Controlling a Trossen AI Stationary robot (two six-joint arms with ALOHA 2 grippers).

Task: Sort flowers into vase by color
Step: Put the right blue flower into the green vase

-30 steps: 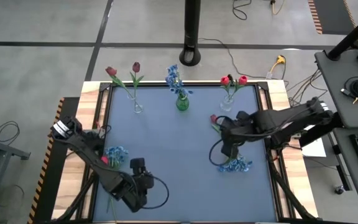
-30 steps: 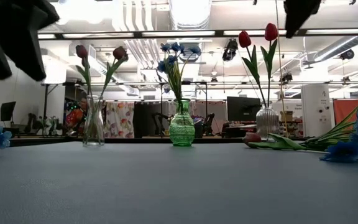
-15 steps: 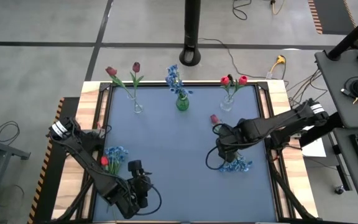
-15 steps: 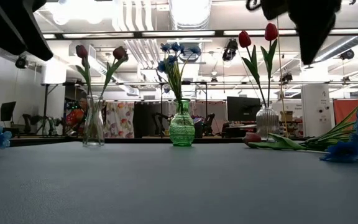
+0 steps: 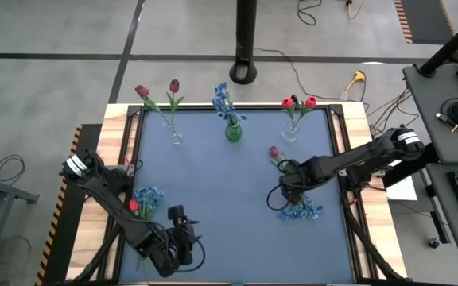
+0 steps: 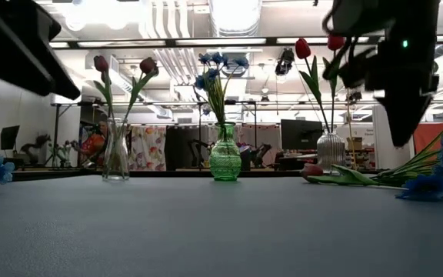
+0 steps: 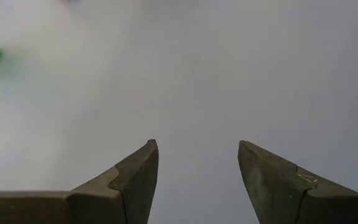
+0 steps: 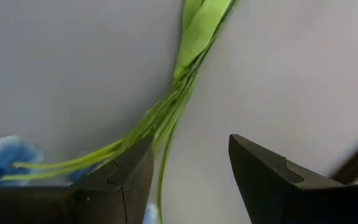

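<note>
Pickup step: right end effector (image 8: pixel 185 168), open, is still above the green flower stems (image 8: pixel 166 118) centre-frame; next, close squarely.

The table (image 5: pixel 213 199) is flat grey-blue with a pale wood border. One vase (image 5: pixel 233 132) is bright green glass; the clear vase (image 6: pixel 116 158) and the ribbed clear vase (image 6: pixel 331 152) have no tint. Toward one of the right gripper's dark fingers (image 8: pixel 272 180) run lime-green stems (image 8: pixel 179 93), with light blue blossoms (image 8: pixel 5 155) beside the same finger. A red tulip (image 5: pixel 274 152) lies loose.
</note>
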